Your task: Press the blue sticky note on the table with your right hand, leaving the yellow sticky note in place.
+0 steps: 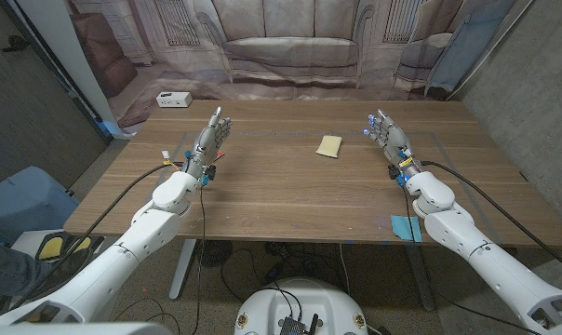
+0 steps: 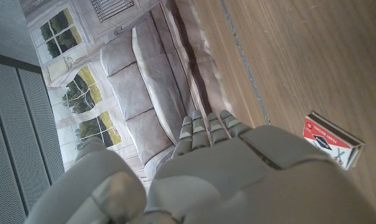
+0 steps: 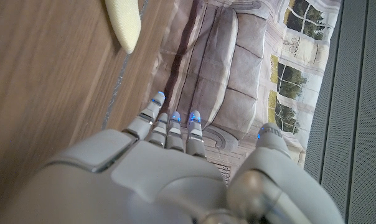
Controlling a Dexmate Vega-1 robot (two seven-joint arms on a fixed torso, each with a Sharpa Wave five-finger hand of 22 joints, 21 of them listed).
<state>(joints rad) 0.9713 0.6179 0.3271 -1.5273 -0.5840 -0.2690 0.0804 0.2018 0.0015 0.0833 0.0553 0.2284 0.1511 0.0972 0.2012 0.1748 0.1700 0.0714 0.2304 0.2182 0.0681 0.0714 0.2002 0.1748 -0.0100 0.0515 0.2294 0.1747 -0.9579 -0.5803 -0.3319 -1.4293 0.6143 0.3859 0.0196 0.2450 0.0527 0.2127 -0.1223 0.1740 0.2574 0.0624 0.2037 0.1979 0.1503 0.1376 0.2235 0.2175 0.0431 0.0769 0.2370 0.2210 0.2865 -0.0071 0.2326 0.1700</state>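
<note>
Over the table of brown wood hovered the right hand (image 1: 389, 136), fingers spread and holding nothing, far ahead of the small blue square sticky note (image 1: 405, 227) at the near edge beside its forearm.

You see a matt wooden table (image 1: 281, 195), smooth with fine grain. The yellow note (image 1: 329, 146) looks like soft matt paper; both hands' (image 1: 209, 140) (image 1: 388, 135) shells are smooth grey plastic.

I stand in a lab or test room dressed as a home: a printed backdrop (image 1: 290, 42) of a sofa and windows hangs behind my wooden table (image 1: 290, 200), grey panel walls (image 1: 532, 65) flank it, cables (image 1: 253, 270) lie on the floor.
</note>
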